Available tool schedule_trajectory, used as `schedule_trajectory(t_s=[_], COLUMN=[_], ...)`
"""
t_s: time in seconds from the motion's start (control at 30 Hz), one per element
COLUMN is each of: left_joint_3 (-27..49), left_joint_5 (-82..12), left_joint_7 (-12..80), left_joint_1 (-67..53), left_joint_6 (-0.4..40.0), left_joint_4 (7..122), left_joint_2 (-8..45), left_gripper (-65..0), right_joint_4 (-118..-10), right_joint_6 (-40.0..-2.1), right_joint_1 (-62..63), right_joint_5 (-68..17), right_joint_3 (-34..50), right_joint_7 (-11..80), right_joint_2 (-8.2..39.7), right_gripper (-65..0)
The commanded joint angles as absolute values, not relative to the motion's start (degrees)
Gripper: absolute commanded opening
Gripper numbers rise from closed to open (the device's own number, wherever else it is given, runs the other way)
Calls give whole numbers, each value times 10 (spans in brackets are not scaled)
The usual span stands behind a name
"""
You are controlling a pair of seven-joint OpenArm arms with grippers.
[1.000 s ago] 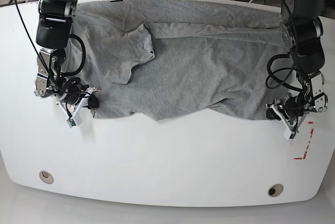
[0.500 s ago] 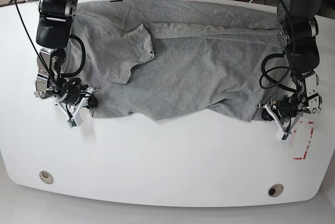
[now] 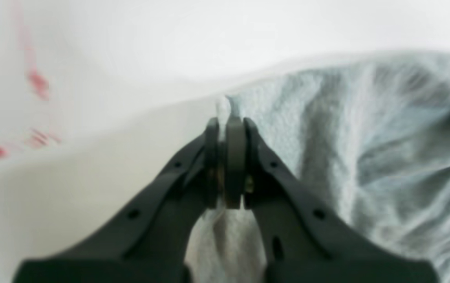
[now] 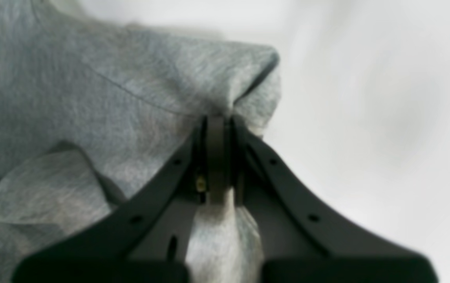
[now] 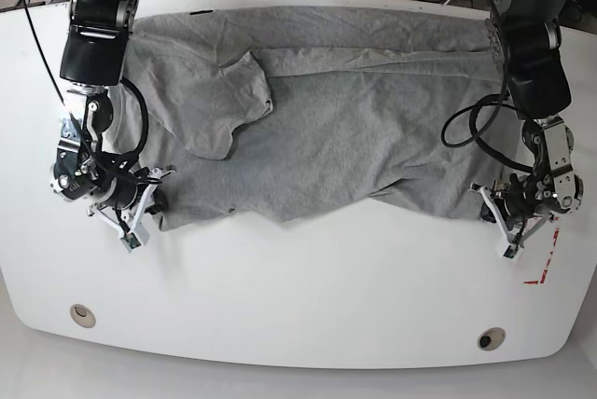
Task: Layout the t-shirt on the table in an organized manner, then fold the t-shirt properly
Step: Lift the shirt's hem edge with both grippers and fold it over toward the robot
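**Both grippers clamped on the near hem corners**

I've got the t-shirt [image 5: 326, 119] spread wide across the far half of the table [image 5: 298, 287], grey and wrinkly, its far edge running right along the table's far rim. The near hem sags in a wavy line, dipping toward me around the middle. A sleeve [image 5: 229, 105] lies folded over onto the body on the left part of the cloth. No lettering shows from here.

On the scene's left, my right gripper [image 5: 147, 208] sits at the near left corner of the shirt. Its wrist view shows the jaws pressed together with a pinch of grey fabric [image 4: 217, 220] caught between them, and the corner of the cloth bunches up just past the tips.

On the scene's right, my left gripper [image 5: 499, 213] is at the near right corner. Its wrist camera is blurry, but the jaws are closed tight on the shirt's edge [image 3: 229, 232], with a sliver of cloth poking out beyond the fingertips and white table to the left of it.

Red tape marks [image 5: 546, 264] lie on the table just near and right of that gripper, apart from the cloth. Two round grommet holes [image 5: 82, 314] sit along the near edge, well clear of the shirt. Cables trail behind the table on the floor.
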State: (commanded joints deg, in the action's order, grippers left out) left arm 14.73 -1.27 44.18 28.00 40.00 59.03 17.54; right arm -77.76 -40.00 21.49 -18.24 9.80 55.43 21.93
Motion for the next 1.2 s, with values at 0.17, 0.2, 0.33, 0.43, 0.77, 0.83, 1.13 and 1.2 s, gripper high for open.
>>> schedule_trajectory(t_s=[0.17,0.2,0.33,0.43,0.77,0.83,1.13,1.2], left_joint_3=[147,147,147,149,247,255,256,256], left_joint_5=[-13,-13,-13,-13,-14,-14,-14,-14], left_joint_7=[442,442,442,455,494,499,508,511], left_joint_1=[264,258,241,233,231,231,219,216], left_joint_6=[400,400,400,400,400,400,400,400], left_joint_4=[625,636,672,694,731,731,732,746], left_joint_2=[176,176,176,188,190,191,191,191], left_gripper=[-650,-650,-650,-650,-650,-650,-650,-650], right_joint_4=[-816,-829,-873,-886,-943,-951,-960,-973], right_joint_6=[-400,-400,-400,-400,-400,-400,-400,-400], right_joint_1=[214,206,189,175,129,123,121,111], right_joint_5=[-182,-182,-182,-180,-182,-182,-182,-182], right_joint_3=[103,114,132,133,171,172,175,175], right_joint_7=[579,587,592,592,592,592,625,625], right_joint_2=[219,219,216,218,220,220,220,220], right_gripper=[-650,-650,-650,-650,-650,-650,-650,-650])
